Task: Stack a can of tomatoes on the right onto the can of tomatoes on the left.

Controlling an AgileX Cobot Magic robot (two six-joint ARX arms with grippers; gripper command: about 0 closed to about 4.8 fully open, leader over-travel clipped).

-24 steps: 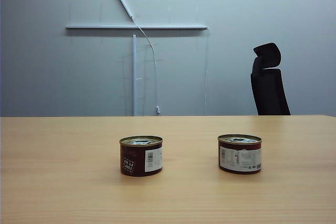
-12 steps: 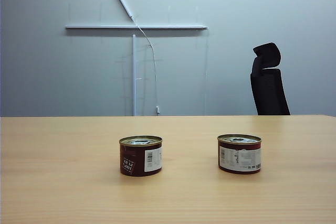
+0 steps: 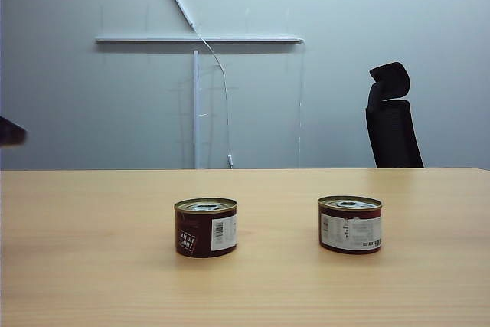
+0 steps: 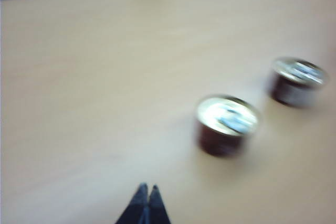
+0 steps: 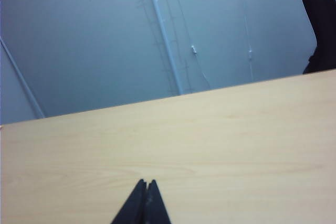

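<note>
Two short dark-red cans of tomatoes with silver lids stand upright and apart on the wooden table (image 3: 92, 266): the left can (image 3: 205, 227) and the right can (image 3: 350, 224). The blurred left wrist view shows the left can (image 4: 227, 124) nearer and the right can (image 4: 298, 81) beyond it. My left gripper (image 4: 148, 187) is shut and empty, well short of both cans. A dark bit of the left arm (image 3: 11, 131) pokes in at the exterior view's left edge. My right gripper (image 5: 146, 182) is shut and empty over bare table, with no can in its view.
A black office chair (image 3: 392, 116) stands behind the table's far right edge. A grey wall with white rails and a cable (image 3: 197, 97) lies behind the table.
A dark part of the left arm has come into the exterior view at its left edge. Both cans stand where they were.
</note>
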